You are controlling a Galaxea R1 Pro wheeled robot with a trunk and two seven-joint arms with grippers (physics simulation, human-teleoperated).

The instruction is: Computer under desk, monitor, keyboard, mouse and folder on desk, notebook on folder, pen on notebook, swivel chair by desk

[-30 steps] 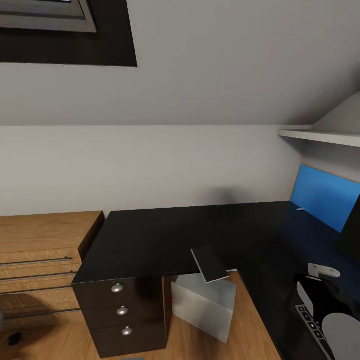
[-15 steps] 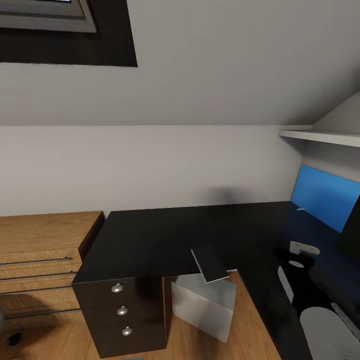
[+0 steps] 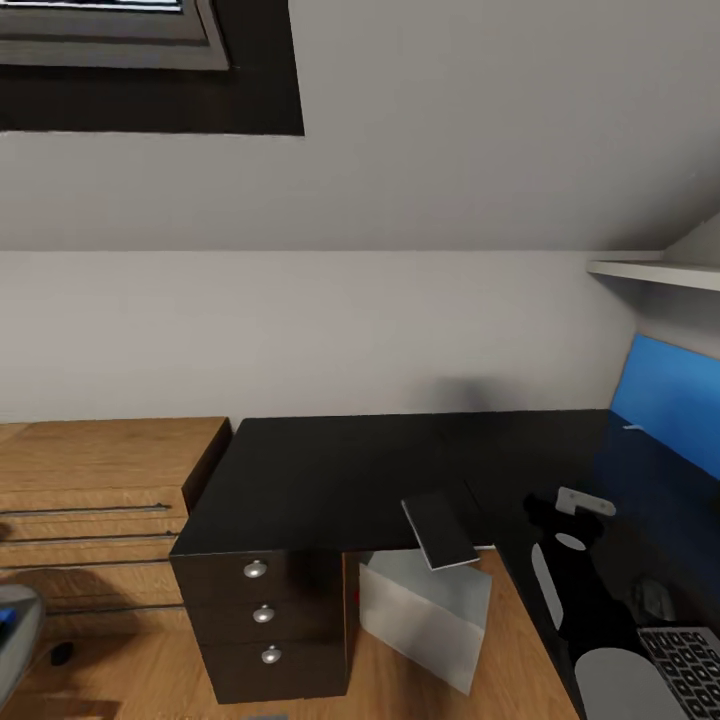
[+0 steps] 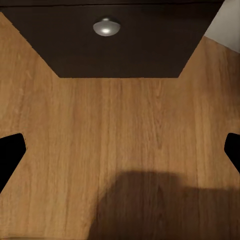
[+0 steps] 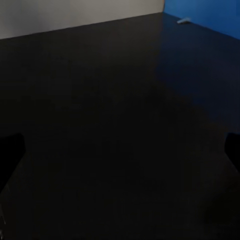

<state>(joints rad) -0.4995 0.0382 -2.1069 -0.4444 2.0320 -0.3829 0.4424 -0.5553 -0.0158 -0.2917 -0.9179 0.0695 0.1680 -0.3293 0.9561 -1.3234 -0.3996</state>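
A dark notebook [image 3: 440,527] lies on the black desk [image 3: 340,470], with one corner hanging over the front edge. The silver computer case [image 3: 425,612] stands on the floor under the desk. At the right edge of the head view I see a blue upright panel [image 3: 672,400], likely the monitor screen, and part of the keyboard [image 3: 690,663]. My right gripper [image 3: 585,500] hovers open over bare desk top [image 5: 100,125], right of the notebook. My left gripper [image 4: 120,150] is open and empty above the wooden floor.
A black drawer unit [image 3: 262,620] with three round knobs [image 4: 106,26] holds up the desk's left end. A low wooden cabinet [image 3: 90,500] stands to its left. A white shelf [image 3: 655,270] juts from the right wall. A grey rounded shape [image 3: 15,625] with a blue edge shows at lower left.
The camera has turned, so the whole picture has slid to the right. My right arm has reached farther over the desk, away from the keyboard, and stayed open.
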